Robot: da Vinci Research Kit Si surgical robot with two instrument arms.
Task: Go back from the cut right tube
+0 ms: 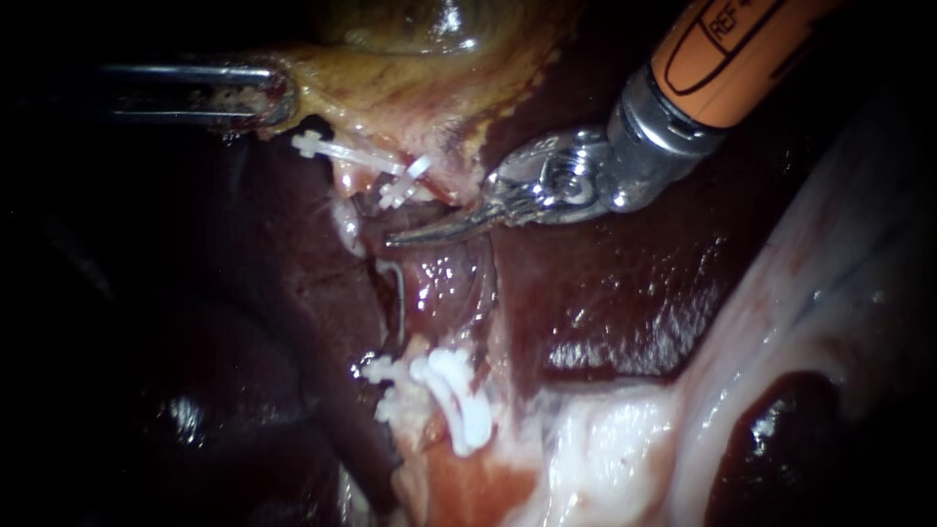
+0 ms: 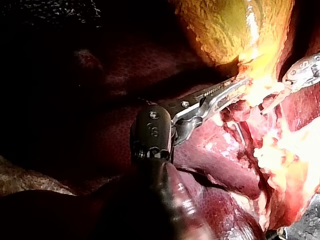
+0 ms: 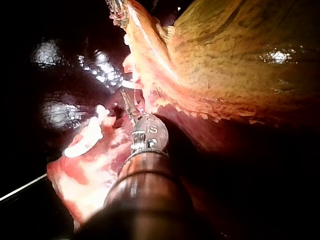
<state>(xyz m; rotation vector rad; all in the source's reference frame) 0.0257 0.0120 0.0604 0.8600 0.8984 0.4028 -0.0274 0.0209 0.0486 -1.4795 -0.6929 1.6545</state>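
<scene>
Dark red liver (image 1: 625, 293) fills the middle. The yellow-green gallbladder (image 1: 420, 29) lies above it. Pale tissue (image 1: 605, 449) spreads below.

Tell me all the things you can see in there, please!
liver: one, dark red, under and around everything else.
gallbladder: one, yellow-green, at the top.
upper clips: about two, white, just below the gallbladder's edge.
lower clips: a bunch too tight to count, white, further down on pale tissue.
pale tissue: one patch, whitish pink, lower right, beside the lower clips.
left instrument: one, silver-grey, jaws shut on the gallbladder's edge.
right instrument: one, orange shaft with silver tip, jaws shut and empty, tip near the upper clips.
</scene>
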